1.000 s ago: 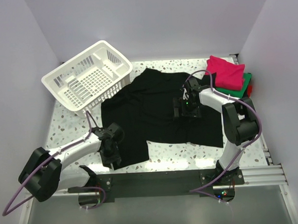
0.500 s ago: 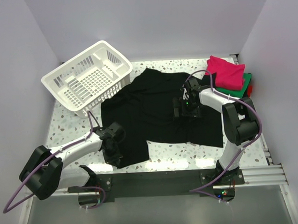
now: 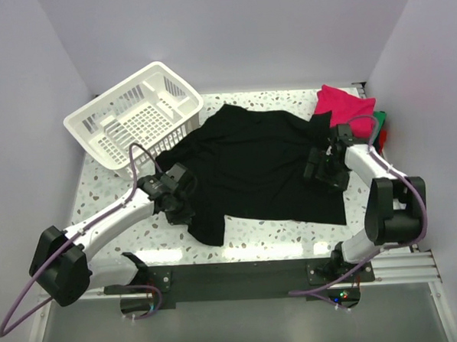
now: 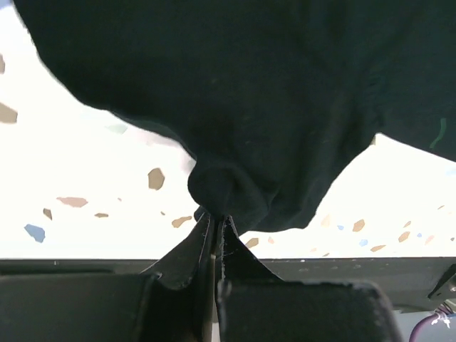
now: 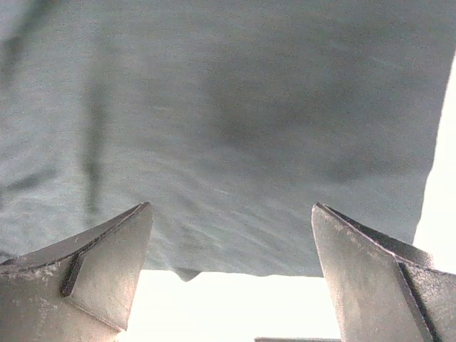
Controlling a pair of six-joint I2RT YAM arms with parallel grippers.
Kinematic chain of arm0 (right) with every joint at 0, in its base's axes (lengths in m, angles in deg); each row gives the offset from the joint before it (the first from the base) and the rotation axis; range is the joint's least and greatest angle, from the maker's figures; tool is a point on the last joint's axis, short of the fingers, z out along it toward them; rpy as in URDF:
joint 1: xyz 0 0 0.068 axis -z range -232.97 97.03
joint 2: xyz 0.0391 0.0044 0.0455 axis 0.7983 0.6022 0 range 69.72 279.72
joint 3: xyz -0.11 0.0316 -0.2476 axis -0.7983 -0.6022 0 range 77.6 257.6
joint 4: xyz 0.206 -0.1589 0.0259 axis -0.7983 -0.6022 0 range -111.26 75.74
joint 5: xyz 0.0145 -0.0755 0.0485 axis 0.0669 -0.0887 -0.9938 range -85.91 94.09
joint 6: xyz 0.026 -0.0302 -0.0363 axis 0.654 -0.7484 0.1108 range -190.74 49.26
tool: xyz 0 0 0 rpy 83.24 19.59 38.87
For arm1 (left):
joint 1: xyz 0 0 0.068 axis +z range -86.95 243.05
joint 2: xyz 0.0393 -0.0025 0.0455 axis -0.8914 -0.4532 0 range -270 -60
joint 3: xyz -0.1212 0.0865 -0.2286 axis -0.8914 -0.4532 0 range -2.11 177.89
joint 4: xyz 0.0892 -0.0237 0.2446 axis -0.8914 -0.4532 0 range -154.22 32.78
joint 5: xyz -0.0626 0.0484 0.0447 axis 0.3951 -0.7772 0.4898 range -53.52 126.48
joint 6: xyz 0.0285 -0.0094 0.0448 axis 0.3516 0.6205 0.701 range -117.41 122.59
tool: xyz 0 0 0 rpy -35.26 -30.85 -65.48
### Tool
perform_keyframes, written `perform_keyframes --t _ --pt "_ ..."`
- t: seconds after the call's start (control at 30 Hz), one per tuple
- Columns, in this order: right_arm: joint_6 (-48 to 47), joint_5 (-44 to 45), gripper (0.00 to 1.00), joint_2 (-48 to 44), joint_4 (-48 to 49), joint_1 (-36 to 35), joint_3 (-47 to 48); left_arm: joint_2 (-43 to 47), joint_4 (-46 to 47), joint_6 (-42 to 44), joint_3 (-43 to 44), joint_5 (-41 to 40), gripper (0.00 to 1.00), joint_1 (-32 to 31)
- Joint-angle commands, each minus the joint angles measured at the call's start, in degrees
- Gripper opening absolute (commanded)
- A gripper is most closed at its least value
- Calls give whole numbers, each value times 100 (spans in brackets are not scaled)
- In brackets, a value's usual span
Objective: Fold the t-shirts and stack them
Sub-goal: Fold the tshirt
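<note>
Across the middle of the worktop [image 3: 99, 194] the black t-shirt [image 3: 251, 158] lay spread, its back-left edge touching the white basket [image 3: 179, 80]. Over the last second the left fingers [image 4: 85, 306] had been brought fully together on a fold of the shirt's near-left edge. A bunch of black cloth was seen pinched between them in the wrist view, and that corner had been drawn inward, away from the near edge of the worktop. The right fingers [image 5: 92, 263] had been shifted from the shirt's centre to its right side, where they were held wide apart above the cloth near its hem, with nothing gripped. It was judged that one side was now secured, and that a matching grip on the right remained to be taken before a fold could be made. Nothing was seen inside the basket at the back left. At the back right a magenta shirt [image 3: 348, 107] was stacked, folded, on a green shirt [image 3: 380, 123], well apart from the basket.
</note>
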Motion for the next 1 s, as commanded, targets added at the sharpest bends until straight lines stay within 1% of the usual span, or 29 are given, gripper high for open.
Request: perform_keyframes --t 0.0,0.03,0.13,0.2,0.3,0.33,0.4,0.43,0.67,0.97 --pt "323 521 96 -584 -615 408 -199 -115 165 386 261 -157 0 49" --pt "368 739 96 -708 -773 705 -252 -107 261 430 261 -122 0 101" --pt "395 1039 93 -1025 -1010 1278 -463 -72 463 650 165 27 0 329" --pt "334 1127 87 -1000 -1178 1577 -463 -36 499 781 155 124 0 470" --pt "386 1259 80 -771 -1345 1788 -516 25 569 922 164 274 0 646" --pt "421 1268 77 -727 -1337 1824 -534 34 578 966 164 300 0 742" --pt "578 1303 75 -727 -1363 1886 -525 43 578 1106 173 485 0 866" --pt "614 1312 72 -718 -1389 1886 -516 34 587 1151 182 555 0 910" --pt "965 1225 62 -543 -1460 1886 -727 -290 675 1406 217 810 0 1086" --pt "1212 1277 60 -209 -1293 1886 -946 -344 728 1257 41 933 0 1095"
